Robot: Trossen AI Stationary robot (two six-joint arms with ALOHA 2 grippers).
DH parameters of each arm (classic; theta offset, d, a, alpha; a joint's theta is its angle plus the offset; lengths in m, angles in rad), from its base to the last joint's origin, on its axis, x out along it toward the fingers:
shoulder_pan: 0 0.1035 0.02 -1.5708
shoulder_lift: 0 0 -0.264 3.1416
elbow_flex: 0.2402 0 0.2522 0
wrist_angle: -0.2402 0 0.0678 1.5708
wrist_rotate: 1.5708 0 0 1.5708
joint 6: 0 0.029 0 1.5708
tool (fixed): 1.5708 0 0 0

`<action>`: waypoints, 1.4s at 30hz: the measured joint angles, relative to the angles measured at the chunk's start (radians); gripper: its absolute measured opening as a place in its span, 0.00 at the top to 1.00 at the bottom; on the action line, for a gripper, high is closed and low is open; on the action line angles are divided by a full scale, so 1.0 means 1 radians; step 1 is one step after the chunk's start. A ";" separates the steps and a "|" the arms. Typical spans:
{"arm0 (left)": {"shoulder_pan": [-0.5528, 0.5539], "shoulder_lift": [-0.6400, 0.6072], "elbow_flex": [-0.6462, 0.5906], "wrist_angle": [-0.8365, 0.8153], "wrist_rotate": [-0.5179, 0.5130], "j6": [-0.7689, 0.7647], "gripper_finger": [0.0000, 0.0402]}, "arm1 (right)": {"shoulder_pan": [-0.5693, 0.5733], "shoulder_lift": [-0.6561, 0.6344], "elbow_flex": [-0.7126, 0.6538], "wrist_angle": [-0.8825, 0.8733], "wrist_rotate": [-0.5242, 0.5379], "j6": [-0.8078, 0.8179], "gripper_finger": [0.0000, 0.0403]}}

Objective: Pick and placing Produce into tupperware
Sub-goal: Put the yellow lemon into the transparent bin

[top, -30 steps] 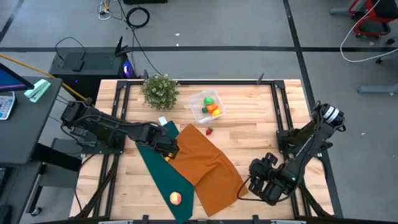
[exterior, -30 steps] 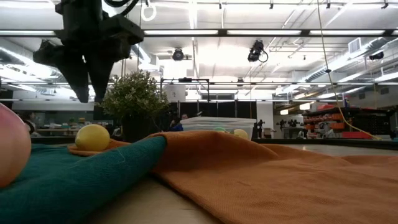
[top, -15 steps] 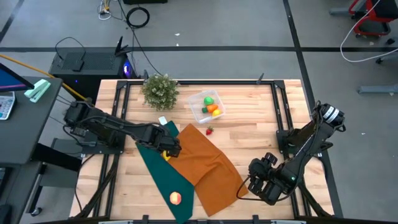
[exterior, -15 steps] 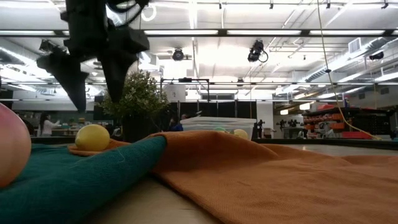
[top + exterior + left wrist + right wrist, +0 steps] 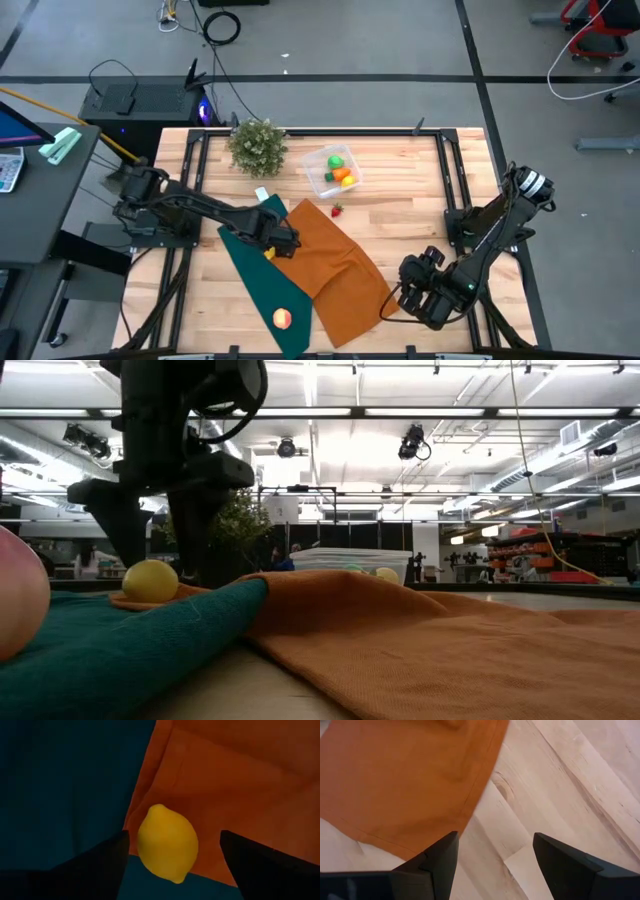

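Observation:
A yellow lemon [image 5: 167, 845] lies where the orange cloth [image 5: 330, 262] meets the dark green cloth [image 5: 250, 268]; it also shows as the lemon [image 5: 150, 581] in the low view. My left gripper [image 5: 173, 834] is open and low over it, one finger on each side, with a gap showing in the left wrist view. The clear tupperware [image 5: 312, 180] sits at the far middle and holds green, orange and yellow pieces. A red piece [image 5: 337, 210] lies on the wood beside it. A peach-coloured piece [image 5: 283, 319] rests on the green cloth's near end. My right gripper [image 5: 495, 855] waits open at the near right.
A bushy potted plant [image 5: 258, 146] stands at the far left beside the tupperware. The rumpled orange cloth overlaps the green one and reaches toward my right gripper [image 5: 398, 298]. Bare wood [image 5: 420, 200] lies to the right of the cloths. Dark metal rails run along the table's sides.
My left gripper has spread its fingers wider and come down around the lemon, shifting slightly toward the table's right. The lemon and both cloths have stayed where they were.

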 joint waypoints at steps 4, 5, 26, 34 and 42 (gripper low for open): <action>0.000 0.006 0.000 -0.005 0.001 0.003 0.24 | 0.000 0.000 0.000 0.000 0.000 0.000 0.44; 0.000 0.007 0.000 -0.006 0.001 0.007 0.24 | 0.000 0.000 0.000 -0.001 0.000 0.000 0.44; 0.003 0.024 0.000 -0.013 0.035 0.048 0.29 | 0.000 0.000 0.000 -0.001 0.019 0.000 0.44; 0.003 0.036 0.000 -0.005 0.054 0.049 0.29 | 0.000 0.000 0.000 -0.001 0.020 0.000 0.44; 0.003 0.036 0.000 -0.005 0.051 0.052 0.29 | 0.000 0.000 0.000 -0.001 0.036 0.000 0.44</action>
